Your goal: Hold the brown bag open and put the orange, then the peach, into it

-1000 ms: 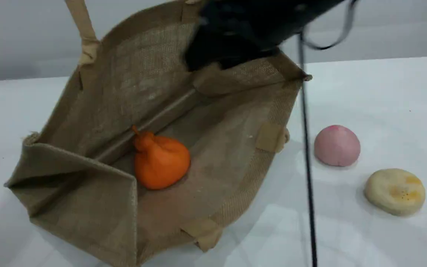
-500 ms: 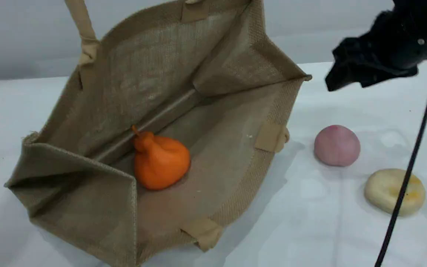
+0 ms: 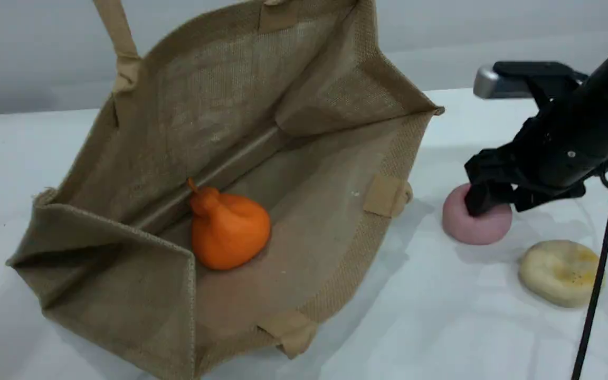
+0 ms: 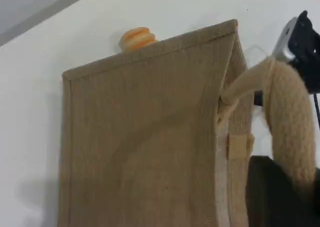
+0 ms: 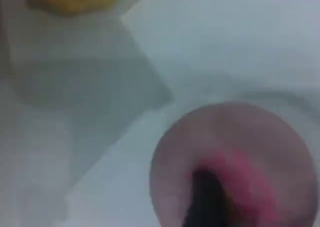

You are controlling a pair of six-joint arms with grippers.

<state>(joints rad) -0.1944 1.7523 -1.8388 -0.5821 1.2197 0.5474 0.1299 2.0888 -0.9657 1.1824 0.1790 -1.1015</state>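
Scene view shows our orange [image 3: 228, 228] in the brown bag [image 3: 304, 174], so the peach [image 3: 474, 217], at three o'clock of the bag, comes next. Our left gripper [image 4: 280, 197] pinches a bag handle [image 4: 287, 112] tight. Our right gripper [image 3: 486, 198] sits on the peach with fingers spread wide; next they must squeeze and lift.

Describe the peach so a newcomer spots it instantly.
Start at the big brown bag; the peach sits on the table just right of it, under the right claw. It is a smooth pink ball, unlike the flatter pale-yellow bun beside it.
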